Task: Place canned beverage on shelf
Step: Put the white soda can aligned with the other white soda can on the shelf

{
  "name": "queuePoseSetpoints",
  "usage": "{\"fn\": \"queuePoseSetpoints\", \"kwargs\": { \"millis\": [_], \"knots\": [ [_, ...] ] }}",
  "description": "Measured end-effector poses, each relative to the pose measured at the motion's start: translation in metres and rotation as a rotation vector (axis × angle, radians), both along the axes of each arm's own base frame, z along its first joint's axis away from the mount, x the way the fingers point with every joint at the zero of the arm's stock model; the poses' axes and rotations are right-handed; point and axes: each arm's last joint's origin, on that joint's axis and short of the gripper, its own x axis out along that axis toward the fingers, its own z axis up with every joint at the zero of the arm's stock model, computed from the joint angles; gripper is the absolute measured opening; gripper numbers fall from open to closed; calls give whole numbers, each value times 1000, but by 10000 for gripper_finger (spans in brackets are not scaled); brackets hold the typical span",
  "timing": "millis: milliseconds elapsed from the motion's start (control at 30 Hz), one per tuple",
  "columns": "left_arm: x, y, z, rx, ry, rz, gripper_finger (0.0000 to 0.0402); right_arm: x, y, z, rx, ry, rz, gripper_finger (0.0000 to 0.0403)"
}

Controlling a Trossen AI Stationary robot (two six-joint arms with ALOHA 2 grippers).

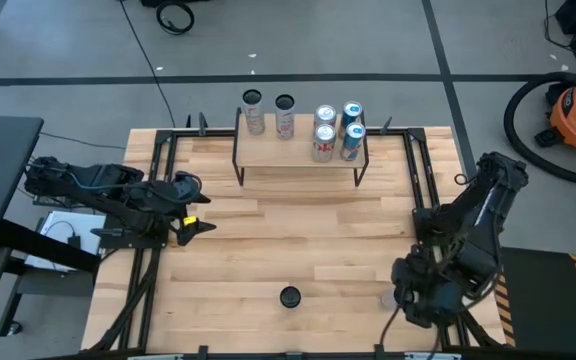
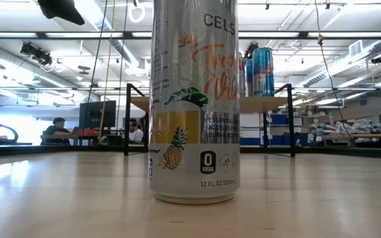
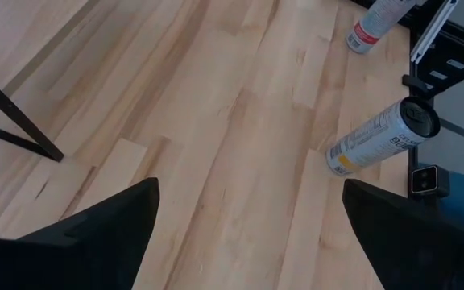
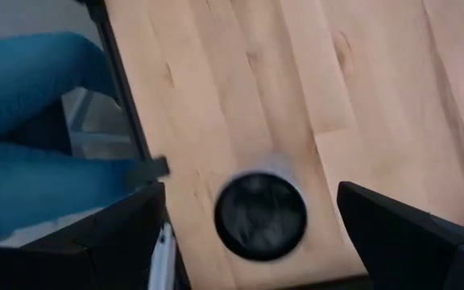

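Note:
The shelf (image 1: 298, 150), a wooden plank on black legs, stands at the table's far edge and carries several upright cans (image 1: 325, 130). A tall silver can with a pineapple print (image 2: 194, 99) stands upright near the front edge (image 1: 289, 297). A second can (image 4: 260, 216) stands to its right, and I see its dark top from above. My right gripper (image 4: 250, 197) hovers open over this can (image 1: 387, 297), one finger on either side, touching nothing. My left gripper (image 1: 193, 208) waits open at the table's left, over bare wood (image 3: 248, 189).
Black frame rails (image 1: 158, 200) run along the table's left and right sides. A person's legs in blue trousers (image 4: 39, 129) are close to the front edge, beside the right arm. Bare wood (image 1: 298, 230) lies between the shelf and the front cans.

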Motion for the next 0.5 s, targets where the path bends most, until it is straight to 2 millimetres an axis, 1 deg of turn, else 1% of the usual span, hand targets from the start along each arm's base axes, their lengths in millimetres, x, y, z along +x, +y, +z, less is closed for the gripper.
{"fn": "queuePoseSetpoints", "kwargs": {
  "millis": [133,233,500],
  "knots": [
    [0,0,0,0,0,0,394,-10,3,-1,-22,20,26,375],
    [0,0,0,-1,0,4,394,-16,6,-1,-44,-7,44,375],
    [0,0,0,-13,-1,15,394,-25,12,-1,-58,-51,54,375]
  ]
}}
